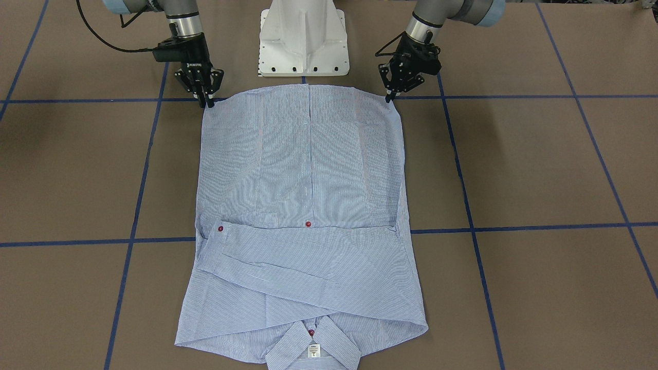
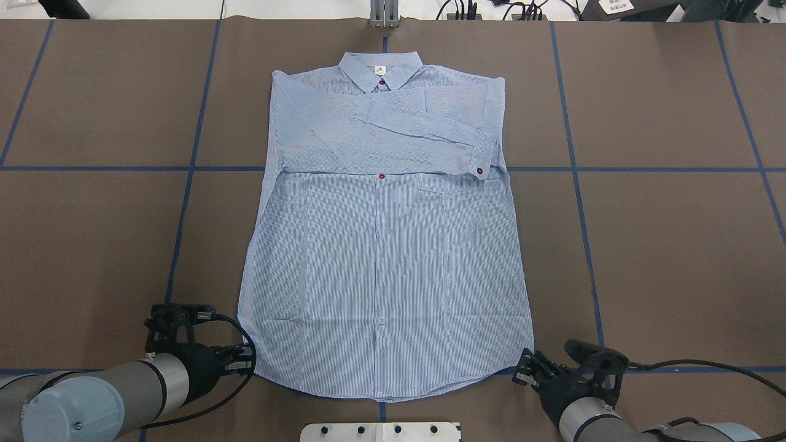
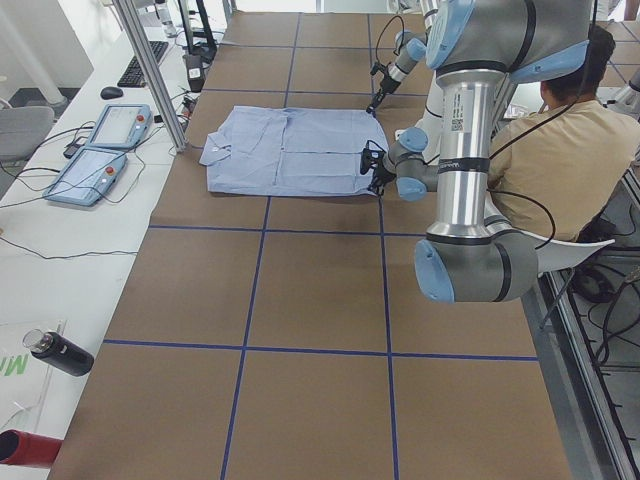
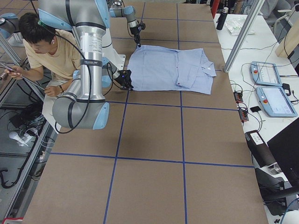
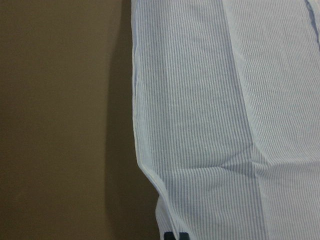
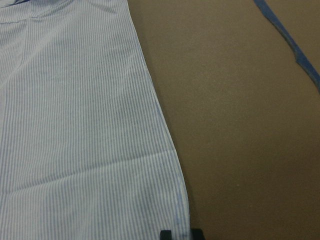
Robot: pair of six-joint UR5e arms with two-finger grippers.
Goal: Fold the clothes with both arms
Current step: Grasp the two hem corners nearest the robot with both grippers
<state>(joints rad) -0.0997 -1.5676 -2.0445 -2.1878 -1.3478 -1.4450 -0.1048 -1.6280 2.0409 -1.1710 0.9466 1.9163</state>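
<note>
Sleeves (image 1: pixel 308 272) lay folded across the shirt (image 1: pixel 303 169) (that stage done); left tool (image 1: pixel 389 96) pinched one hem corner, right tool (image 1: pixel 206 102) was still closing at the other; the bottom-up fold apparently remained.

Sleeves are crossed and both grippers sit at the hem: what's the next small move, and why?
Probably pinch the shirt at both near hem corners and lift slightly together. The left gripper and right gripper each sit at one corner; the shirt lies flat, sleeves folded across the chest. Whether the jaws have closed on cloth is unclear.
</note>
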